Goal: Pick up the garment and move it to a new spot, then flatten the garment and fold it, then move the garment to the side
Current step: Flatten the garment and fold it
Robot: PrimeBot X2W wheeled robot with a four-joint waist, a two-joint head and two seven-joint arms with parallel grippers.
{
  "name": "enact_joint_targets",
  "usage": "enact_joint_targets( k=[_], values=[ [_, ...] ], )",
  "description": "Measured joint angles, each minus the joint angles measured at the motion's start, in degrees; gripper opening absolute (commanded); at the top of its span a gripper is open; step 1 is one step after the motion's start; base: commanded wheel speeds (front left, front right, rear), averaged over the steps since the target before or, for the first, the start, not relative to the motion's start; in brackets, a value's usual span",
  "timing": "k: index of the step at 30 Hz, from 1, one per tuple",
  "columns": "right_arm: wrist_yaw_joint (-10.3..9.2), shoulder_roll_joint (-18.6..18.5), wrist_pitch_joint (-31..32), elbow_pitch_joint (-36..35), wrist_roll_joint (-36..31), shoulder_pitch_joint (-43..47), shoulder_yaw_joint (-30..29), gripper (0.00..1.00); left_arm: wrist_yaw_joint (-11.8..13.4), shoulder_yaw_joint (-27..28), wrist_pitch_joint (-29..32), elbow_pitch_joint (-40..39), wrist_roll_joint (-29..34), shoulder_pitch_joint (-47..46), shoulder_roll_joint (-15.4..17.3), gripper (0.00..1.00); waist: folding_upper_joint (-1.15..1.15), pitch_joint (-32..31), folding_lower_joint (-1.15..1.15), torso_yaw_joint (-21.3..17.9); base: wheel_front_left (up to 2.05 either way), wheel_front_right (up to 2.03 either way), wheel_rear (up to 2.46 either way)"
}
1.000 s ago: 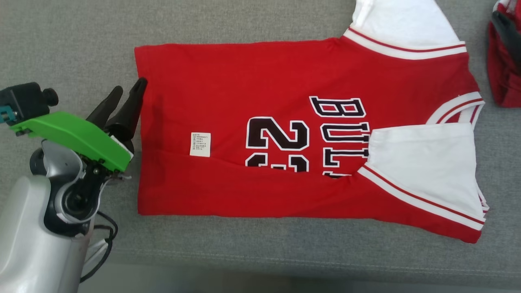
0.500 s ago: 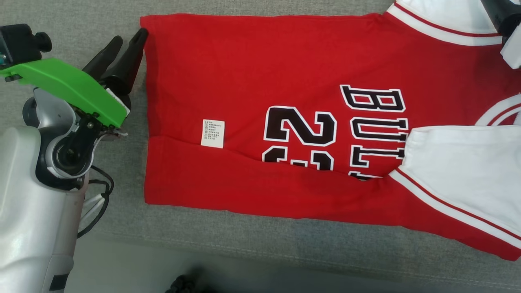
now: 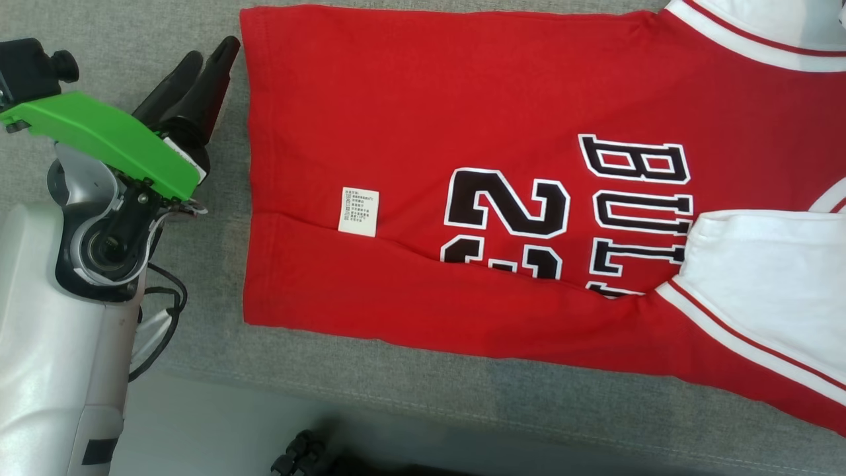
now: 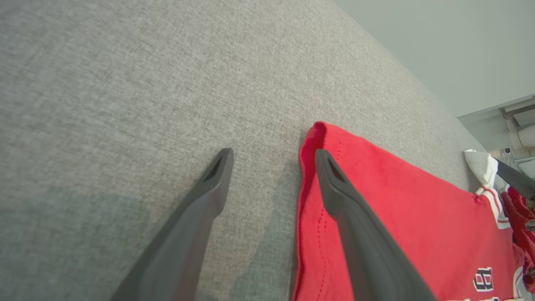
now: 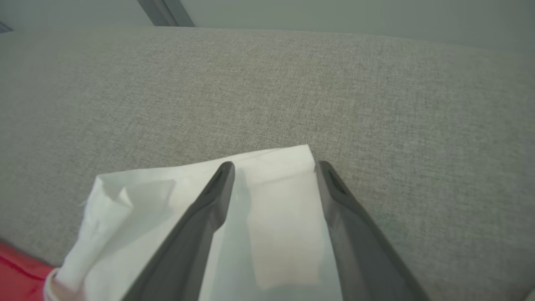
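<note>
Fabric, grey and coarse, covers the surface (image 3: 198, 370) under everything. Pale floor (image 3: 198, 430) runs along the bottom of the head view, with a dark object (image 3: 297, 456) at the bottom edge that is too cut off to tell. A black cable (image 3: 162, 324) loops beside the left forearm at lower left, and a green plate (image 3: 99, 135) over that wrist hides the finger bases. In the left wrist view a second red garment (image 4: 518, 209) sits at the far right edge.

The jersey (image 3: 396, 99) lies flat on the surface, filling the head view from centre-left to the right edge. Its small white label (image 3: 359, 211) sits near the middle, and a folded sleeve (image 3: 760, 277) at lower right lies over part of the black lettering.

The left fingers (image 3: 217, 69), at upper left, are spread and hold nothing. In the left wrist view one finger is over bare fabric and the other over the jersey's hem corner; whether it touches cannot be told.

The right fingers (image 5: 211, 209) are likewise apart and empty, straddling a white sleeve (image 5: 138, 192) that lies on the surface. Which sleeve it is cannot be told.
</note>
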Motion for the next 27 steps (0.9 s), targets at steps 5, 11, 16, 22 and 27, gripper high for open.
enact_joint_targets(
  k=[5, 11, 16, 22, 27],
  values=[
    [0.16, -0.13, 1.25, 3.44, -1.49, -1.87, 1.32, 1.00, -1.29, 0.14, -0.97, 1.22, -0.04, 0.00, -0.59, 1.00, 0.00, 0.04, 0.00, 0.32, 0.00, 0.00, 0.00],
    [0.57, -0.40, 1.93, 5.48, -1.78, -3.46, 1.59, 1.00, -2.00, 0.15, -1.34, 1.74, -0.40, -0.02, -1.01, 1.00, 0.00, 0.10, 0.00, 0.62, 0.00, 0.00, 0.00],
    [0.58, 0.20, 1.92, 7.17, -1.76, -4.36, 1.62, 1.00, -2.53, 0.04, -1.49, 1.97, -0.52, -0.05, -1.27, 1.00, 0.00, 0.16, 0.00, 0.96, 0.00, 0.00, 0.00],
    [1.33, 0.91, 1.93, 8.49, -1.54, -5.23, 1.62, 0.50, -3.07, -0.03, -1.53, 2.34, -0.54, -0.20, -1.36, 1.00, 0.00, 0.32, 0.00, 1.16, 0.00, 0.00, 0.00],
    [2.10, 1.41, 1.93, 9.55, -1.11, -5.92, 1.68, 0.39, -3.57, -0.03, -1.90, 2.97, -0.56, -0.24, -1.34, 1.00, 0.00, 0.33, 0.00, 0.98, 0.00, 0.00, 0.00]
  ],
)
